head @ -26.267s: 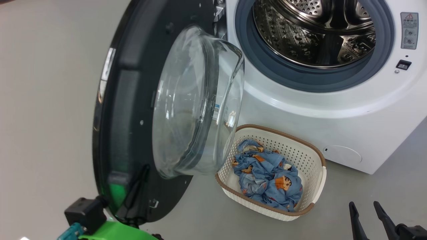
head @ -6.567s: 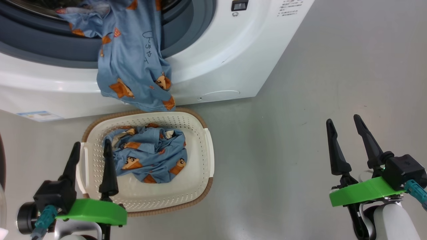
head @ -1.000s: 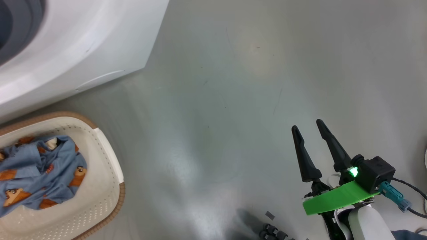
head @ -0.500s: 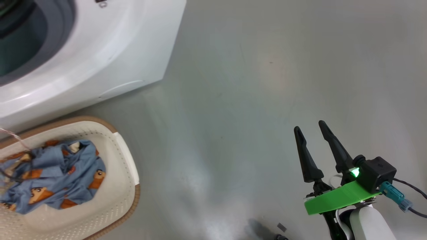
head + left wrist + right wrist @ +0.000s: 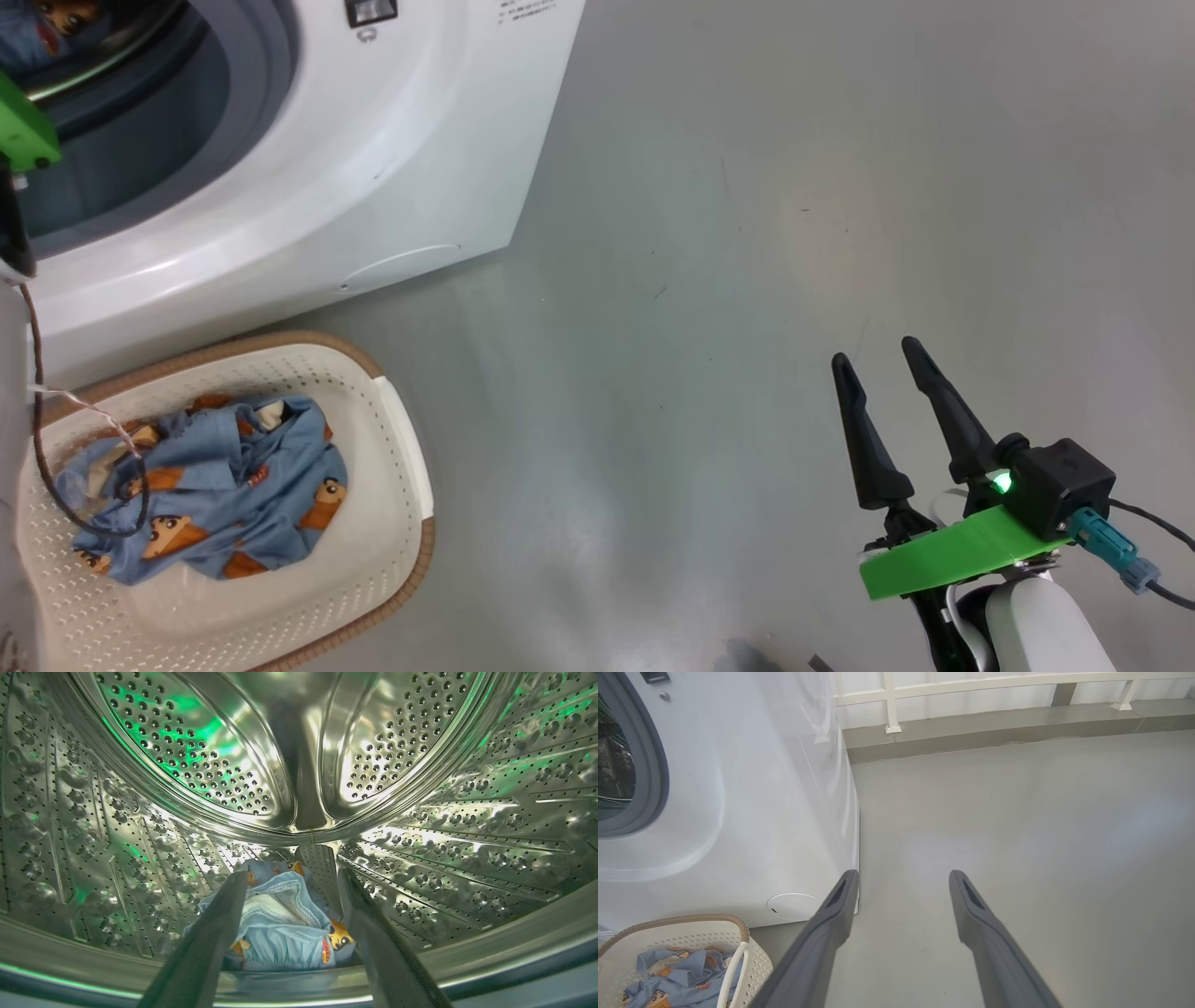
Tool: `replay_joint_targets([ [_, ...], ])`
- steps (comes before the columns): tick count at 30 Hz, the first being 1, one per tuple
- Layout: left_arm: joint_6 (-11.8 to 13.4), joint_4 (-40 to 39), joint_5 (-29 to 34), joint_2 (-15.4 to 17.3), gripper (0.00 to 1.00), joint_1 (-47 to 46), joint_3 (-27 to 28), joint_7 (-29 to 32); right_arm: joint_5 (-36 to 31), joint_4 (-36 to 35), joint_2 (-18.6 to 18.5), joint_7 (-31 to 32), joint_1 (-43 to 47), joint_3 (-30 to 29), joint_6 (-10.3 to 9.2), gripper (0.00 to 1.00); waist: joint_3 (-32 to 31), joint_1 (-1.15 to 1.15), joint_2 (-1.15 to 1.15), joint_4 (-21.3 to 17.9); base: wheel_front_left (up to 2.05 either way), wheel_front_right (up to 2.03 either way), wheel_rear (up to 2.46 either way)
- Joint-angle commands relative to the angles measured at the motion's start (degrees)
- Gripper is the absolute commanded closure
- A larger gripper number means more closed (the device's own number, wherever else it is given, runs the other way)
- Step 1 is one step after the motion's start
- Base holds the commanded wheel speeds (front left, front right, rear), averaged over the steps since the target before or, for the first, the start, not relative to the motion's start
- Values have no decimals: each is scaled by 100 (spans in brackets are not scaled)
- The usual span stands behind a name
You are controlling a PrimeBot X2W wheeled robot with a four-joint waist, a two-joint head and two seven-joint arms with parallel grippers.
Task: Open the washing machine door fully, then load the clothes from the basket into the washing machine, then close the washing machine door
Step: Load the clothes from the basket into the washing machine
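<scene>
Left wrist view: the left gripper is inside the washing machine drum, fingers spread wide and gripping nothing, a garment lying just beyond them. More clothes sit in the basket. Farther right, the right gripper hangs open and empty over the floor.

The basket stands before the washing machine; clothes lie in basket and drum

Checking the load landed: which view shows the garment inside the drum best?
Left wrist view: the garment lies on the drum floor between the fingers of the left gripper. Head view catches a blue corner; right wrist view's opening is too dark.
</scene>
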Motion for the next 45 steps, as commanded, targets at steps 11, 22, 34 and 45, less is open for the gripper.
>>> replay_joint_targets([
  [11, 51, -355, -124, 167, 0, 297, 123, -46, -99, -93, -68, -27, 109, 75, 9, 0, -70, 0, 0, 52, 0, 0, 0],
  [22, -2, -685, -102, -66, 0, 674, 141, -46, -120, -67, -68, -27, 126, -2, 9, 0, -370, 0, 0, 255, 0, 0, 0],
  [34, -166, -1027, -68, -310, 0, 1171, 171, -47, -127, -40, -68, -27, 159, -49, 9, 0, -578, 0, 0, 495, 0, 0, 0],
  [45, -443, -1301, 19, -647, 0, 1857, 34, -47, -117, 16, -68, -27, 235, -73, 9, 0, -1015, 0, 0, 728, 0, 0, 0],
])
